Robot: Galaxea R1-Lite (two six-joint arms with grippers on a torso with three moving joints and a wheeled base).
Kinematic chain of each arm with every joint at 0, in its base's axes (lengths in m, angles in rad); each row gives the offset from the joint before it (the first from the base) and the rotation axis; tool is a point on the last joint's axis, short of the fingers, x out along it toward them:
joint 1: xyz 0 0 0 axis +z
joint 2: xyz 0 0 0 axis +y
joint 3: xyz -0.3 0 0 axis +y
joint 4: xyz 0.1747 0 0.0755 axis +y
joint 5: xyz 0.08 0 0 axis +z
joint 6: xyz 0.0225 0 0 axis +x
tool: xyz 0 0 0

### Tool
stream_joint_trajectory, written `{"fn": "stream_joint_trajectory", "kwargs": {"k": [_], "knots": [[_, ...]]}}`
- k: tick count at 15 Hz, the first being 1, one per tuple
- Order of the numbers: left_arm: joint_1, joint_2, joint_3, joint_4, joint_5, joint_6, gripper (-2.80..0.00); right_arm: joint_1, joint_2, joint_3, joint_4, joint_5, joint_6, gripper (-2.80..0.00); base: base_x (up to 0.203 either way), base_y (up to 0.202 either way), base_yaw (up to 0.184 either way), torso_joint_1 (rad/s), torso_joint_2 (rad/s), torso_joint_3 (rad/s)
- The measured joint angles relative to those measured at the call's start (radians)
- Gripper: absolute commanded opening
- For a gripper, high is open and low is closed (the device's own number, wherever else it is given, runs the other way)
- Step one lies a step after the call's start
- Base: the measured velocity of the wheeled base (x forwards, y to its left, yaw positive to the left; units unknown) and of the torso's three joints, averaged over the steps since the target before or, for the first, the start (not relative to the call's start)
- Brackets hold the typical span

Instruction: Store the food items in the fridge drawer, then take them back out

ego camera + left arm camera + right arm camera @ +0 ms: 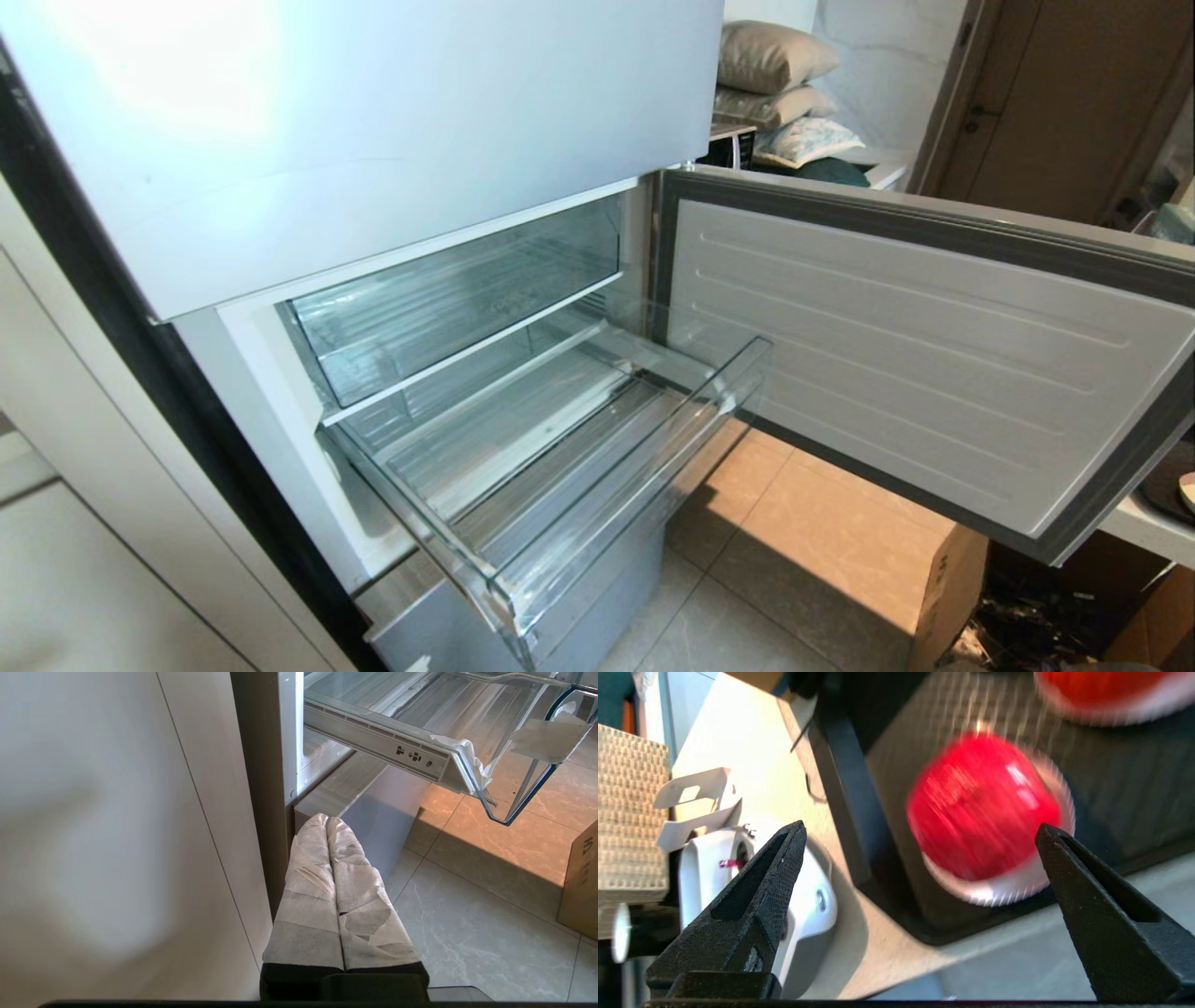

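The fridge drawer (635, 495) is pulled out, and nothing lies on its ribbed clear floor. It also shows in the left wrist view as the fridge drawer (467, 714). A shiny red apple (985, 807) rests on a small white dish (999, 889) on a dark tray (1134, 788). A second orange-red fruit (1101, 688) sits just beyond it. My right gripper (920, 826) hovers open over the apple, one finger to each side and clear of it. My left gripper (327, 819), wrapped in tape, hangs shut low beside the fridge. Of my arms, only the left gripper's tip appears in the head view.
The fridge door (915, 355) stands swung open to the right. A smaller clear compartment (448, 299) sits above the drawer. A cardboard box (952, 588) stands on the tiled floor under the door. A white device (808, 905) lies on the counter beside the tray.
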Motion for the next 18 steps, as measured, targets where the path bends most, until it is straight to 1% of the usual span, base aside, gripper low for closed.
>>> {"fn": "stream_joint_trajectory", "kwargs": {"k": [2,5,8,9,12,18], "knots": [[0.0,0.0,0.0,0.0,0.0,0.0,-2.8,0.011,-0.005,0.019,-0.009,-0.001,0.043,0.0,0.0,0.0,0.0,0.0,0.0,0.0],[0.0,0.0,0.0,0.0,0.0,0.0,-2.8,0.014,0.0,0.022,-0.014,-0.004,0.141,0.0,0.0,0.0,0.0,0.0,0.0,0.0],[0.0,0.0,0.0,0.0,0.0,0.0,-2.8,0.012,0.02,0.017,-0.019,-0.004,0.215,0.0,0.0,0.0,0.0,0.0,0.0,0.0],[0.0,0.0,0.0,0.0,0.0,0.0,-2.8,0.009,0.027,0.017,-0.044,-0.006,0.233,0.0,0.0,0.0,0.0,0.0,0.0,0.0],[0.0,0.0,0.0,0.0,0.0,0.0,-2.8,0.008,0.049,0.035,-0.147,-0.01,0.272,0.0,0.0,0.0,0.0,0.0,0.0,0.0],[-0.001,0.0,0.0,0.0,0.0,0.0,-2.8,0.003,0.08,0.049,-0.159,-0.009,0.315,0.0,0.0,0.0,0.0,0.0,0.0,0.0]]}}
